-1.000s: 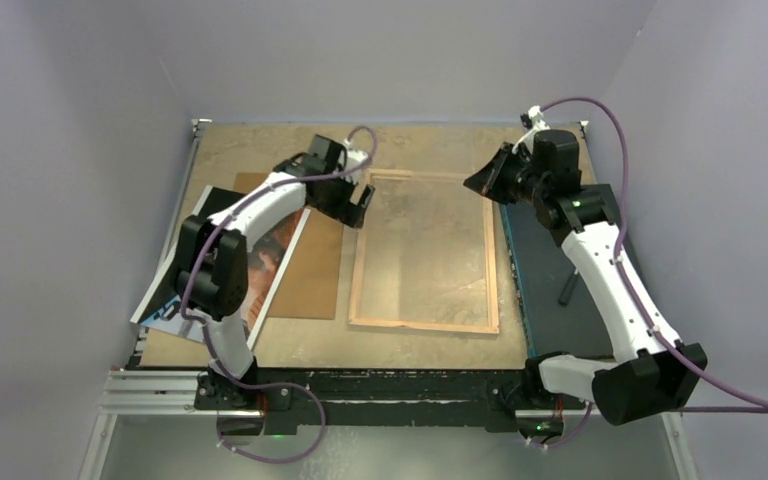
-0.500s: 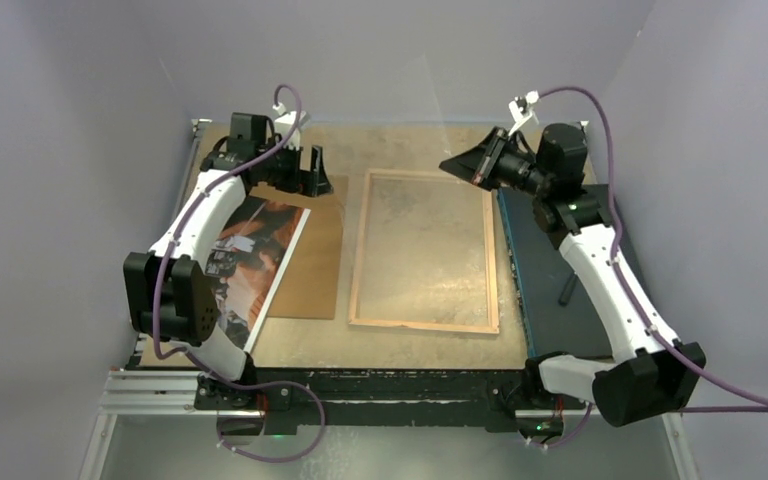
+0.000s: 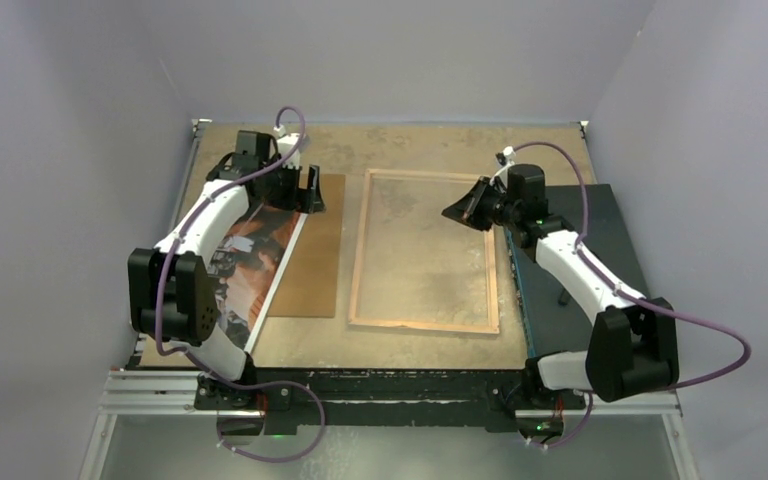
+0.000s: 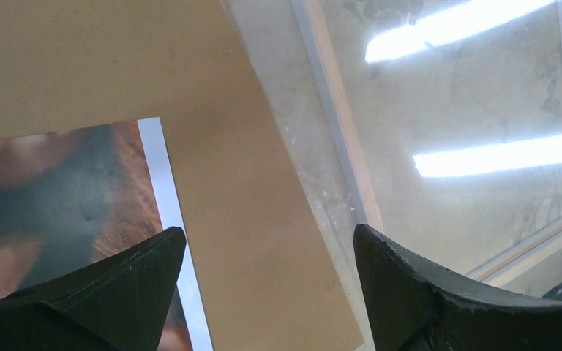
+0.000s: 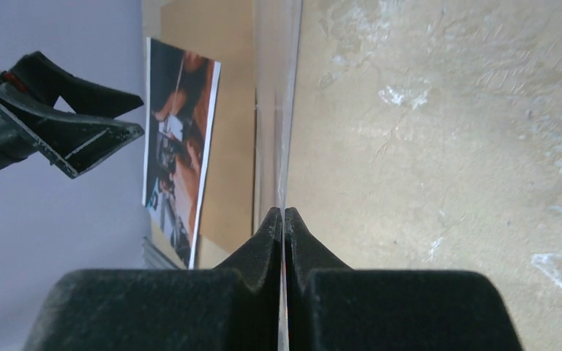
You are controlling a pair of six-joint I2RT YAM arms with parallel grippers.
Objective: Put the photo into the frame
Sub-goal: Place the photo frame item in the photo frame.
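The photo (image 3: 250,265), dark with orange-brown patches and a white border, lies face up at the table's left, its right edge over a brown backing board (image 3: 315,260). The wood-railed frame (image 3: 360,250) lies flat in the middle. My left gripper (image 3: 312,190) hangs open over the board's far end; in its wrist view the fingers (image 4: 269,238) straddle bare board, with the photo (image 4: 51,190) at left and a frame rail (image 4: 336,124) at right. My right gripper (image 3: 457,212), over the frame's far right, is shut on the thin edge of a clear sheet (image 5: 287,110).
A dark mat (image 3: 610,230) lies along the right side under my right arm, with a tool handle (image 3: 565,297) on it. Glare streaks on the clear sheet (image 4: 483,153) show inside the frame. Grey walls close in on both sides.
My left arm swung left from the frame's far-left corner to the backing board's far end, still partly covering the photo. My right arm came down and in toward the frame, jaws still shut.
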